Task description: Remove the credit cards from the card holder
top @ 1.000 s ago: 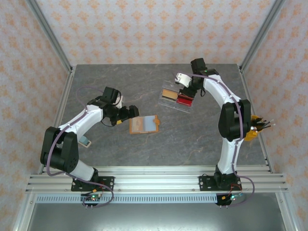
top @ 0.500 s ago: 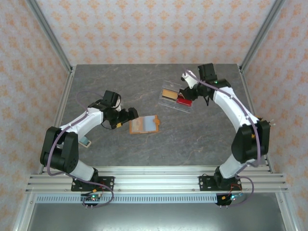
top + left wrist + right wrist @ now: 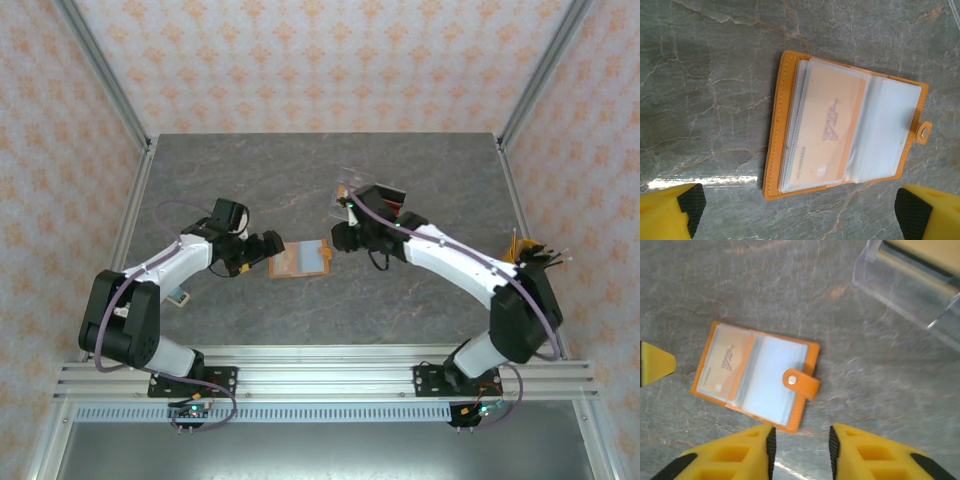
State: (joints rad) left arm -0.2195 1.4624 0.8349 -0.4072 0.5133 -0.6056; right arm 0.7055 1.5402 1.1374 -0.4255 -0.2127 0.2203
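Open orange leather-look card holder (image 3: 772, 150) lay mid grey worktop (image 3: 700, 100), peach VIP card (image 3: 825, 135) legible from left wrist; left pincer (image 3: 800, 220) gaped, right pincer (image 3: 801, 450) slightly parted.

Access | card holder (image 3: 300, 259) hemmed by my 2 claws: left gripper (image 3: 271, 244) at its left edge, right gripper (image 3: 336, 240) at its right | near side: bare table (image 3: 300, 320), free passage | far-right: clear case (image 3: 905, 290) in the way
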